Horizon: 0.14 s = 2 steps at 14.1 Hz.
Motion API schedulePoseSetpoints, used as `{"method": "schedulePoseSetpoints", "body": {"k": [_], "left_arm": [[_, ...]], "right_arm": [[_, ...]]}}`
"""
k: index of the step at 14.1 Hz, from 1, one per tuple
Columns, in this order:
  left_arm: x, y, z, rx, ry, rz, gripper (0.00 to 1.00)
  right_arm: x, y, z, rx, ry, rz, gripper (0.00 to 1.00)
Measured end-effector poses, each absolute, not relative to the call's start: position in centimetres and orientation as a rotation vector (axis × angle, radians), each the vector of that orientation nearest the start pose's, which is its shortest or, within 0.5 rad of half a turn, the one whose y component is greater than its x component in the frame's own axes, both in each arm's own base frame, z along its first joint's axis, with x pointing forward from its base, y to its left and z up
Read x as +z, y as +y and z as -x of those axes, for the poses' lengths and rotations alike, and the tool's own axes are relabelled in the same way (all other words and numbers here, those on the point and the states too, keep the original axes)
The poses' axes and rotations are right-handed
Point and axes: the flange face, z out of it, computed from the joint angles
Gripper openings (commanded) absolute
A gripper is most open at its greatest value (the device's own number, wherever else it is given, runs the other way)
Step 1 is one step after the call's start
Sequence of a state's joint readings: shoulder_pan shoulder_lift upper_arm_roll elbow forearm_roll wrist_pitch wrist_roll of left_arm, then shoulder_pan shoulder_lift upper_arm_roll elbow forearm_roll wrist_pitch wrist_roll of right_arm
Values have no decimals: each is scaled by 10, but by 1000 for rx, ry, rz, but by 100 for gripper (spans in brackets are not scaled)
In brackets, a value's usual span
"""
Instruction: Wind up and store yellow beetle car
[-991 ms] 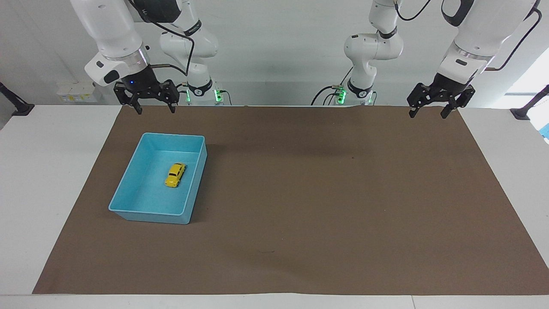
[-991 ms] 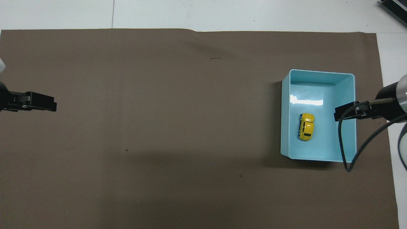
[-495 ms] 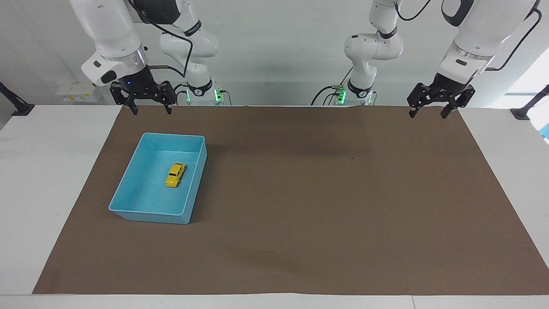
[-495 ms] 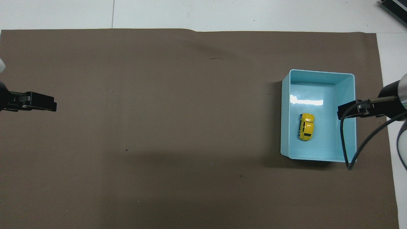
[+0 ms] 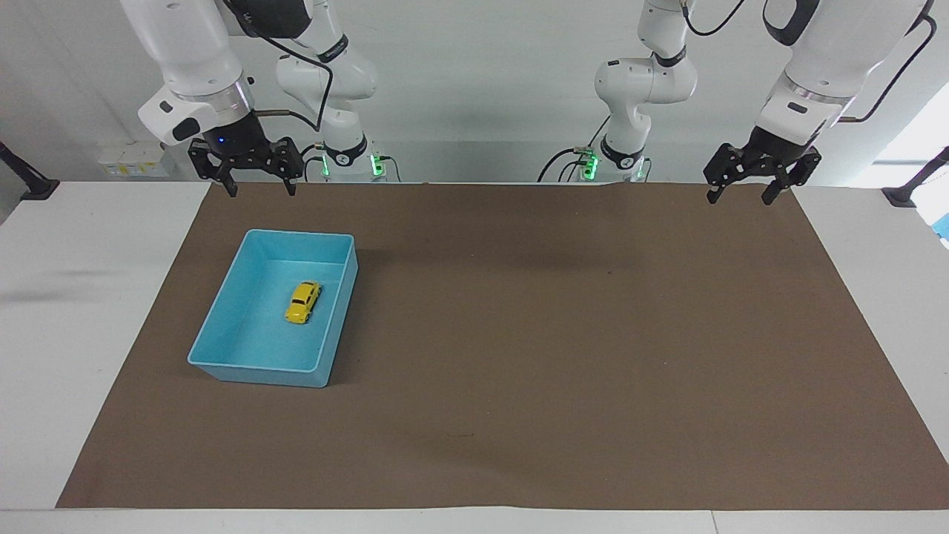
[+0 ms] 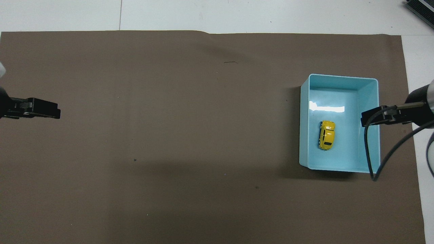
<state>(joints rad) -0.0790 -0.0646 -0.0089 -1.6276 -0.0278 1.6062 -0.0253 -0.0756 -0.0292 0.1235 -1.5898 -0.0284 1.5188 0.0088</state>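
The yellow beetle car [image 5: 303, 302] [image 6: 327, 135] rests on its wheels on the floor of the blue bin [image 5: 256, 368] [image 6: 304, 118], near the bin's middle. Nothing touches it. My right gripper [image 5: 262, 190] [image 6: 365, 119] hangs open and empty high in the air, over the bin's wall at the right arm's end of the table. My left gripper [image 5: 738, 199] [image 6: 56, 113] waits open and empty, raised over the mat at the left arm's end.
A brown mat [image 5: 563, 334] [image 6: 176, 135] covers most of the white table [image 5: 67, 311]. The bin stands on it toward the right arm's end. A black cable [image 6: 369, 156] hangs from the right wrist over the bin's corner.
The right gripper has drifted a little away from the bin's middle, toward the right arm's end of the table. The car, the bin and the left arm have not moved.
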Motion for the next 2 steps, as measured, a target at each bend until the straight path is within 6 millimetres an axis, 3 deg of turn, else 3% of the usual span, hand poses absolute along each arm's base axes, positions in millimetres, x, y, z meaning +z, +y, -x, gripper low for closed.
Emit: {"method": "schedulePoseSetpoints", "body": {"k": [2], "left_arm": [[636,-50,-535,-66,99,3169,100]], "right_arm": [[627,24,-539,64,-60,3173,100]]}}
